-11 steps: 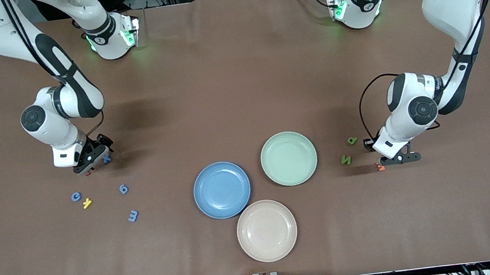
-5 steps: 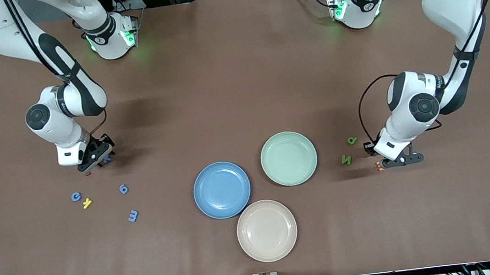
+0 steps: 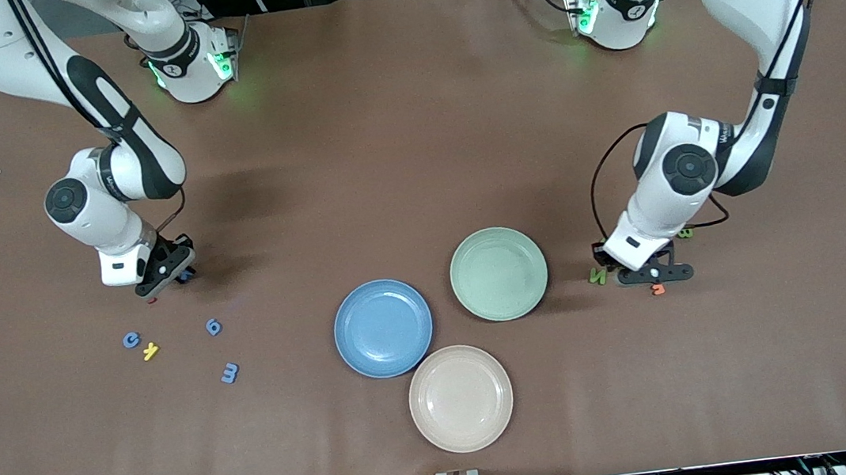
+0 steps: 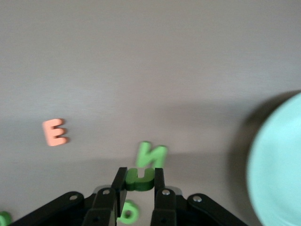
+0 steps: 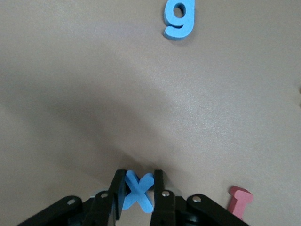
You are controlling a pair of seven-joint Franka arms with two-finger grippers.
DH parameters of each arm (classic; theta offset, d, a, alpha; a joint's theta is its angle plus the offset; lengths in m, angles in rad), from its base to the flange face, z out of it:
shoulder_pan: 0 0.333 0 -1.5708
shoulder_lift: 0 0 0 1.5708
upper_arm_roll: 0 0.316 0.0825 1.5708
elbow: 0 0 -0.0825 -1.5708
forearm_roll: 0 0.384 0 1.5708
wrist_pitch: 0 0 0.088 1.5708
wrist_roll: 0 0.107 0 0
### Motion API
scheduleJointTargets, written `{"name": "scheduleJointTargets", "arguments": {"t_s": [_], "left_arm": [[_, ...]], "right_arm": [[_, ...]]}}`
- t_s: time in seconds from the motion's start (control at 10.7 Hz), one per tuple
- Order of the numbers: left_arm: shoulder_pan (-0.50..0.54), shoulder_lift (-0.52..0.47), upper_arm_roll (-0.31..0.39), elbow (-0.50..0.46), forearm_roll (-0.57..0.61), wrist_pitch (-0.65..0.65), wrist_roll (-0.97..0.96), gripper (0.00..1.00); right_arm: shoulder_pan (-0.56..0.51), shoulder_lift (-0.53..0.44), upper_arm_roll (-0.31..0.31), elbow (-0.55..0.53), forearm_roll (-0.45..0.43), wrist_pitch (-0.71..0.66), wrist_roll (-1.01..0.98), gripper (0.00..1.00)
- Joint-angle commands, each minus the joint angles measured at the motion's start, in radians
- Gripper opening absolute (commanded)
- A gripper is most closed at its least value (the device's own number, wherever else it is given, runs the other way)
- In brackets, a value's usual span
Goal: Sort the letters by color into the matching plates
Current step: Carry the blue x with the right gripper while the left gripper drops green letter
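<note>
Both grippers clamped edge-on: right gripper [image 5: 137, 188] on blue X [image 5: 138, 192] at frame left, left gripper [image 4: 139, 186] on green U [image 4: 139, 176] right of green plate [image 3: 499, 273]; thin foam could twist out mid-carry

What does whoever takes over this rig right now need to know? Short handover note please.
Left hand: shut on a dark green foam letter U, over the table beside the pale mint green plate.
Right hand: shut on a blue foam letter X, low at the right arm's end of the table.
Plates: the green one and the medium blue plate hold nothing, so nothing is sorted yet.
Left to do: drop both held letters; then the green N, another green letter under the left hand, and three blue letters near the right hand.
</note>
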Motion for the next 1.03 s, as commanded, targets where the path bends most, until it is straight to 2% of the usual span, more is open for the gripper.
{"name": "scheduleJointTargets", "arguments": {"t_s": [0.0, 0.19, 0.56, 0.93], "left_arm": [[-0.004, -0.035, -0.082, -0.005, -0.023, -0.005, -0.025, 0.00], [-0.023, -0.027, -0.142, 0.010, -0.029, -0.005, -0.095, 0.00], [-0.087, 0.005, -0.183, 0.033, -0.027, 0.001, -0.154, 0.00], [-0.112, 0.053, -0.182, 0.045, -0.010, 0.002, -0.172, 0.00]], "right_arm": [[-0.014, 0.004, 0.011, -0.006, -0.005, 0.018, -0.008, 0.07], [-0.017, 0.003, 0.011, 0.000, -0.003, 0.014, 0.003, 0.04], [-0.019, -0.008, 0.012, 0.044, 0.003, -0.024, 0.093, 0.03], [-0.011, -0.033, 0.055, 0.183, 0.006, -0.285, 0.344, 0.04]]}}
